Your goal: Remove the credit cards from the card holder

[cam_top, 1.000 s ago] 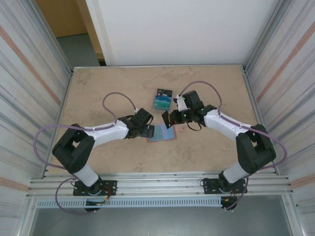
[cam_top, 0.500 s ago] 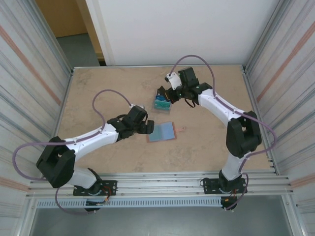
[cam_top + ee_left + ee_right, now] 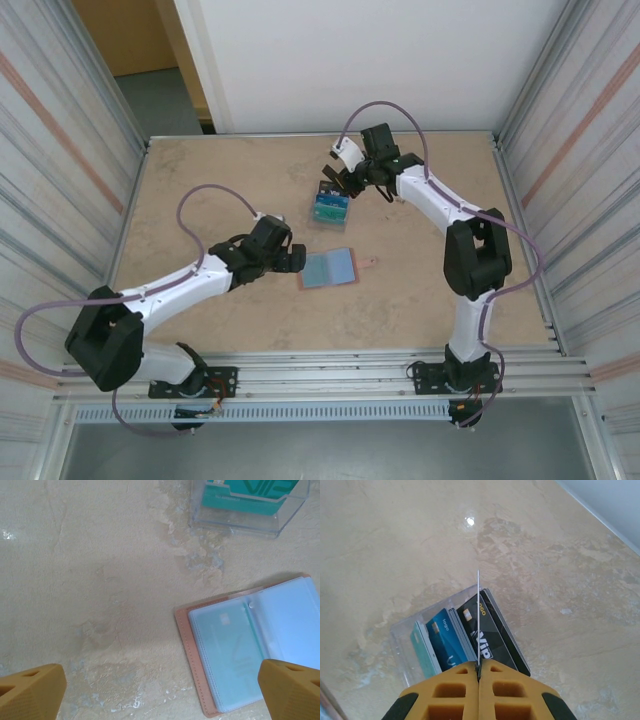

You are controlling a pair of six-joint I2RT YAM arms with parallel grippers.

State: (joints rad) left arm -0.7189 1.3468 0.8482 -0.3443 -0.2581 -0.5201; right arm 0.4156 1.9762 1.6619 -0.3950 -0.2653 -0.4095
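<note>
Left wrist view: the left pincer [image 3: 160, 692] is wide open just beside the open holder [image 3: 186, 645], flat on the worktop [image 3: 90, 580], with a teal card [image 3: 227, 650] in its pocket. It looks thin, stiff, light and slippery, so I would pinch its free edge. The right pincer [image 3: 478, 672] pinches the held card [image 3: 478, 605] by its edge above the box [image 3: 402, 632].

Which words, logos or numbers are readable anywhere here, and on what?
"VIP": black card in the clear box.
"logo": blue card beside it.
Teal card: large letters cut off by the frame edge, small line blurred.
Pale card in the card holder: faint print, unreadable.
</note>
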